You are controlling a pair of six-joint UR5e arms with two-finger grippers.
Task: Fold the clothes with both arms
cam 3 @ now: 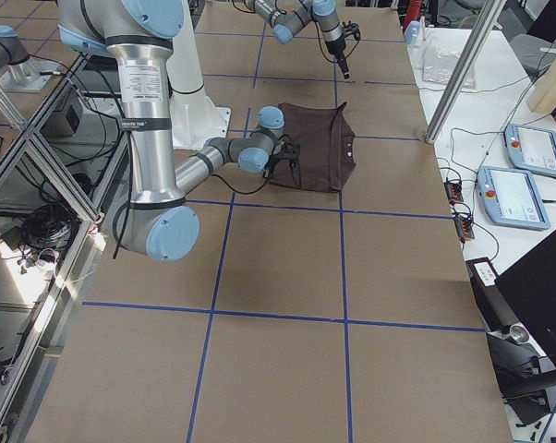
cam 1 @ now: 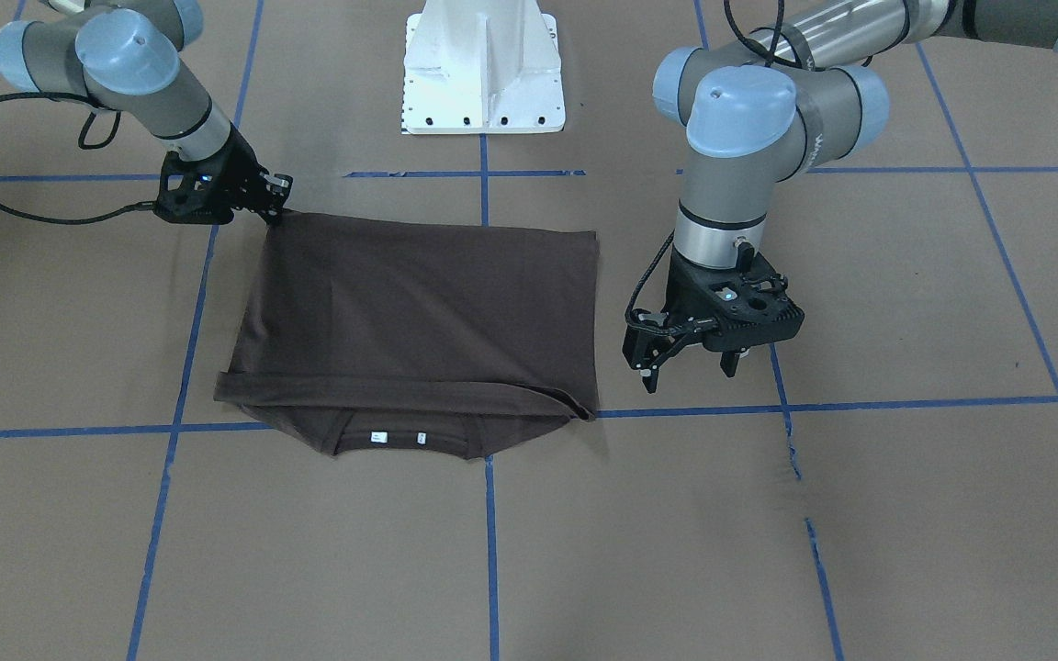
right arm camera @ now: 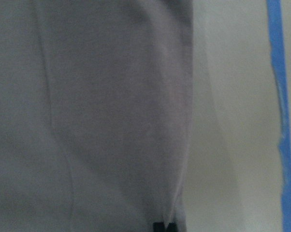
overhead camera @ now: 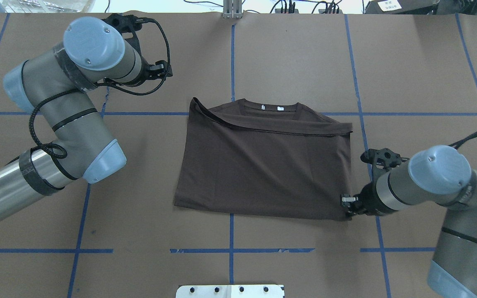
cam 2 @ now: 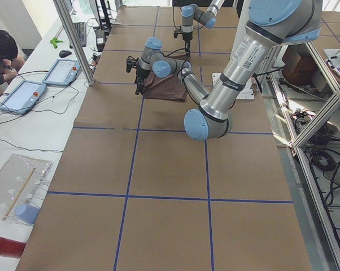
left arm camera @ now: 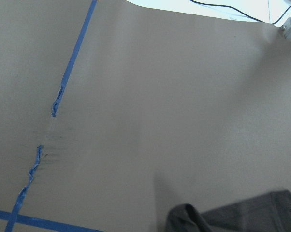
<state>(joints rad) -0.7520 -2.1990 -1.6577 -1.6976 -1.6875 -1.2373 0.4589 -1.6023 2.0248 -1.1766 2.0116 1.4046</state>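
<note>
The dark brown T-shirt [overhead camera: 263,165] lies folded flat mid-table, its lower part doubled up over the chest. The collar with white tags [overhead camera: 271,108] shows at the far edge. My right gripper [overhead camera: 348,205] sits low at the shirt's near right corner, shut on the cloth; the same pinch shows in the front view at the right gripper [cam 1: 276,214]. The right wrist view is mostly filled by shirt fabric [right arm camera: 111,111]. My left gripper [cam 1: 690,367] hangs open above bare table, just beside the shirt's other side edge and apart from it. A bit of shirt [left arm camera: 232,220] shows in the left wrist view.
The white pedestal base [cam 1: 483,73] stands at the robot's side of the table. Blue tape lines [overhead camera: 231,231] grid the brown paper, torn in one spot [left arm camera: 39,159]. Tablets [cam 2: 23,96] and a person [cam 2: 0,48] are past the table's far edge.
</note>
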